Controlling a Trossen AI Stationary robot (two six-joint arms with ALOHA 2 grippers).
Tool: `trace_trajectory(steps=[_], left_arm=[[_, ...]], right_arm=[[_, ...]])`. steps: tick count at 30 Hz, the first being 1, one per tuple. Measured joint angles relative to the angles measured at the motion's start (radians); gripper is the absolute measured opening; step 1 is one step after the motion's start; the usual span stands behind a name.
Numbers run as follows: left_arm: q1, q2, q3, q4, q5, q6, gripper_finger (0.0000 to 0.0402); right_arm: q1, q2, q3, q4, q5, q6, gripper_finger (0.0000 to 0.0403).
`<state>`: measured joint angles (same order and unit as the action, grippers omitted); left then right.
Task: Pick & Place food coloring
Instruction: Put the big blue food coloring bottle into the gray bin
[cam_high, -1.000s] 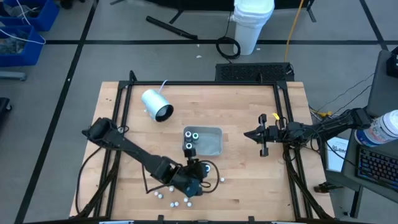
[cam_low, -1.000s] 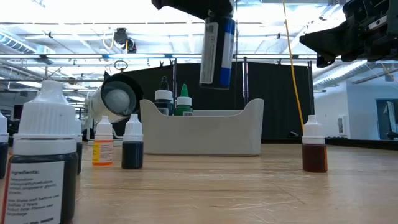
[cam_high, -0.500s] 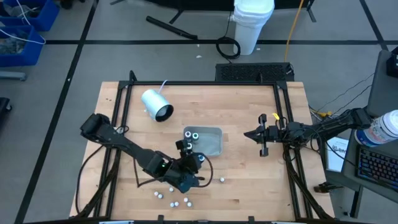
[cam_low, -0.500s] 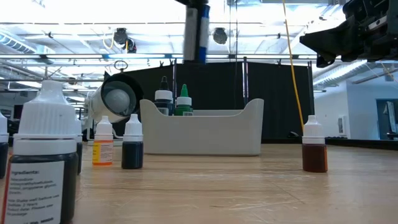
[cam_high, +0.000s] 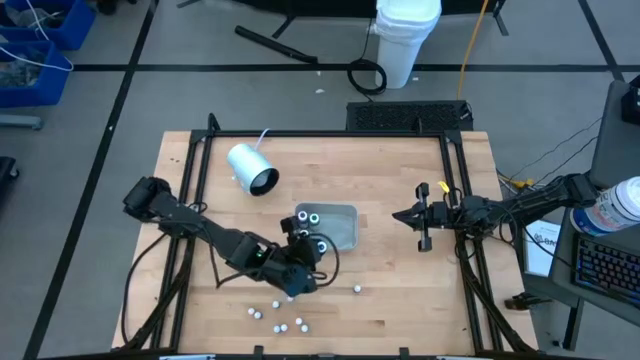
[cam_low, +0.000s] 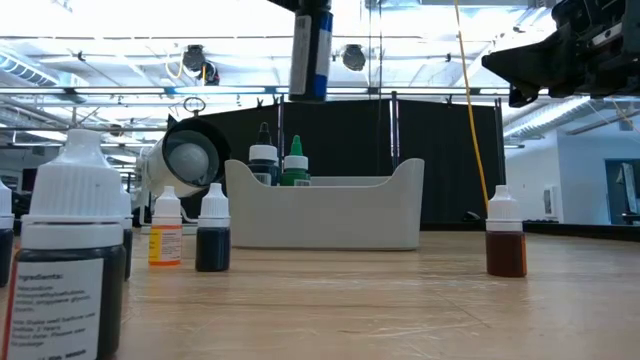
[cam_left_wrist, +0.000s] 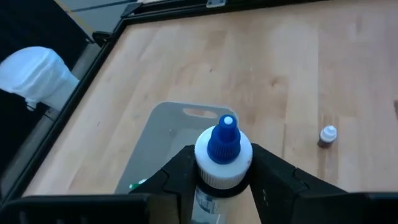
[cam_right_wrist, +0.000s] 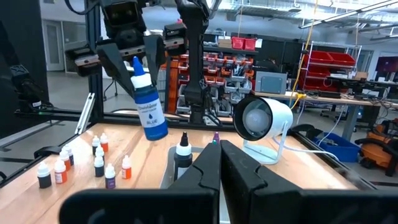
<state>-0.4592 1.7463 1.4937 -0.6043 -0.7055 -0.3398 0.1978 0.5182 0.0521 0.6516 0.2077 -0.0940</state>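
Observation:
My left gripper is shut on a food coloring bottle with a blue cap and blue liquid. It holds the bottle in the air at the near edge of the shallow grey tray. In the low view the bottle hangs high above the tray. Three bottles with black, green and purple tops stand in the tray. Several small bottles stand on the wood near the table's near edge, and one more stands apart. My right gripper waits shut at the table's right side. My left gripper pinches the blue bottle between its two fingers at the white shoulder just under the blue cap. The fingers come from above, slanting down. The bottle is lifted clear, cap up and slightly tilted, its body hanging below the fingertips.
A white-and-grey cylinder with a cord lies on the far left of the table. A black frame borders the wood. In the low view one bottle stands close in front, others farther back, and a brown one on the right.
My left gripper, still shut on the blue bottle, has risen and moved from above the loose bottles toward the tray and the table's far edge. The bottle has gone up with it.

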Motion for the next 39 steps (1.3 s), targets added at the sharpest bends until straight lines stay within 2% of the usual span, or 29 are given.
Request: trace_trajectory(steps=[4,13,18,22,26,32,39], left_arm=[[0.016,0.016,-0.001,0.037,-0.001,0.013,0.0146],[0.029,0.017,-0.131,0.261,-0.054,-0.115,0.0122],[0.023,0.016,-0.179,0.261,-0.088,-0.243,0.0143],[0.018,0.016,-0.184,0.267,-0.109,-0.317,0.0131],[0.009,0.016,-0.185,0.265,-0.122,-0.352,0.0122],[-0.009,0.023,-0.185,0.259,-0.160,-0.404,0.0137],[-0.019,0.068,-0.185,0.257,-0.179,-0.461,0.0122]], right_arm=[[0.000,0.000,0.000,0.002,0.000,-0.001,0.0000],[0.000,0.000,0.000,0.002,0.000,-0.004,0.0000],[0.000,0.000,0.000,0.002,0.000,-0.004,0.0000],[0.000,0.000,0.000,0.002,0.000,-0.004,0.0000],[0.000,0.000,0.000,0.002,0.000,-0.004,0.0000],[0.000,0.000,0.000,0.002,0.000,-0.004,0.0000],[0.000,0.000,0.000,0.002,0.000,-0.004,0.0000]])
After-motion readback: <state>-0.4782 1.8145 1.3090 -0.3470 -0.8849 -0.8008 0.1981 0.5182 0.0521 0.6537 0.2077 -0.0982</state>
